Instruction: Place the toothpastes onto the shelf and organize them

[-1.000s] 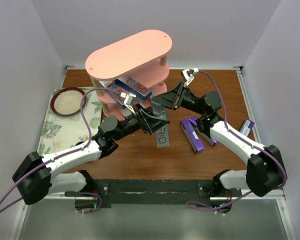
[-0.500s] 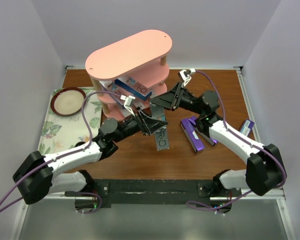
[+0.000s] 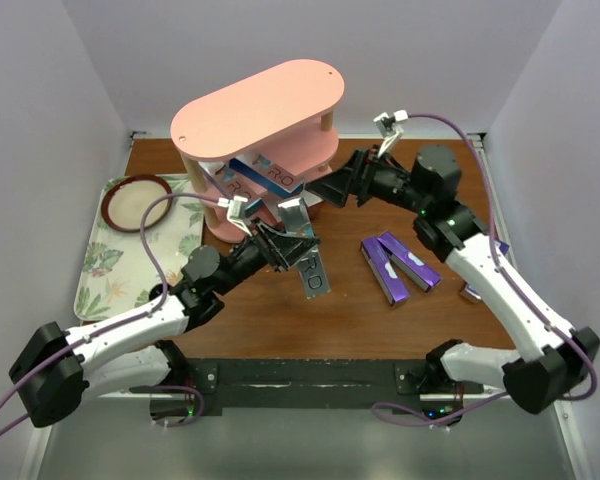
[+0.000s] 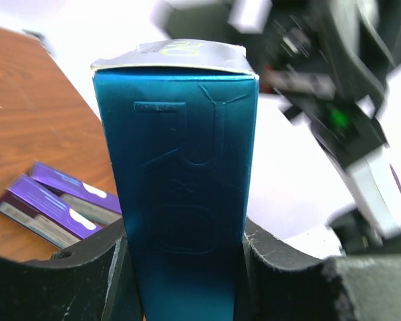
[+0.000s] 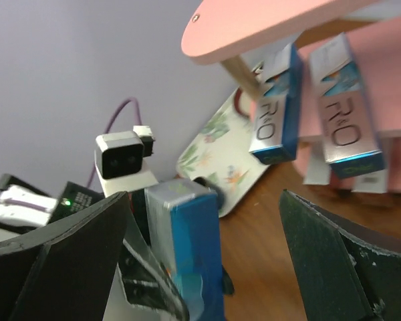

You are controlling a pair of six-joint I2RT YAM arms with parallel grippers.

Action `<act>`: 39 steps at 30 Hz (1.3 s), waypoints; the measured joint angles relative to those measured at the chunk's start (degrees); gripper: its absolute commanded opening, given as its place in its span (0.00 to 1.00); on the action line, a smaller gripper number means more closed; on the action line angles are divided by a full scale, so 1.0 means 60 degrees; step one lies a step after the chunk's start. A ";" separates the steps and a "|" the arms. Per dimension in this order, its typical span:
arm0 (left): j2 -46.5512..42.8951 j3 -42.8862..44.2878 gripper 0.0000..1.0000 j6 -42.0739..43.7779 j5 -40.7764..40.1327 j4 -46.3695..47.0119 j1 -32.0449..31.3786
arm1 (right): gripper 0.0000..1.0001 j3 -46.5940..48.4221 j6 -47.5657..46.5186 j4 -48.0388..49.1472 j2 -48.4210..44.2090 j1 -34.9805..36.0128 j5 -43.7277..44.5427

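The left gripper [image 3: 283, 243] is clenched on a blue toothpaste box [image 4: 180, 174], its fingers pressing the two narrow sides while most of the box sticks out beyond them. With so much length unsupported, the box could swivel between the pads or slide out if the arm swings quickly. A harder squeeze might dent the thin cardboard.

Just past the far end of that box stands the right gripper [image 3: 332, 188], spread wide and holding nothing. The two arms are close here, so a careless move by either could knock the box askew or bring the fingers into contact.

Beyond both grippers is the pink shelf [image 3: 255, 110]. Two blue boxes [image 3: 267, 172] already lie on its middle tier, their ends overhanging the edge towards the grippers. Pushing a third in at a slant could shove them off, or catch a wooden post [image 3: 327, 127].

To the right of the left gripper, purple boxes [image 3: 395, 262] wait on the counter [image 3: 280, 320], apart from both arms. A dropped box would likely land near them.
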 measured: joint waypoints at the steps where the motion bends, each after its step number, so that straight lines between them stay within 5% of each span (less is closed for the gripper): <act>1: -0.0102 0.0000 0.39 -0.0004 -0.0229 -0.0091 0.0000 | 0.98 0.0040 -0.0390 -0.0335 -0.0299 -0.0004 0.0244; 10: -0.0594 0.0022 0.42 -0.0714 -0.2681 -0.1104 0.0000 | 0.98 -0.0761 -0.2630 -0.1399 -0.2514 0.0000 0.0783; 24: 0.0630 0.1027 0.43 -0.2331 -0.4120 -0.1315 0.0000 | 0.98 -0.1821 -0.3974 -0.1519 -0.2630 0.0962 0.0605; 34: 0.0710 0.1311 0.44 -0.2739 -0.4444 -0.1166 0.0000 | 0.96 -0.1803 -0.5100 -0.2000 -0.1978 0.2871 0.2878; 39: 0.0710 0.1337 0.44 -0.2754 -0.4510 -0.1166 0.0000 | 0.85 -0.1723 -0.5541 -0.2390 -0.1435 0.3592 0.4193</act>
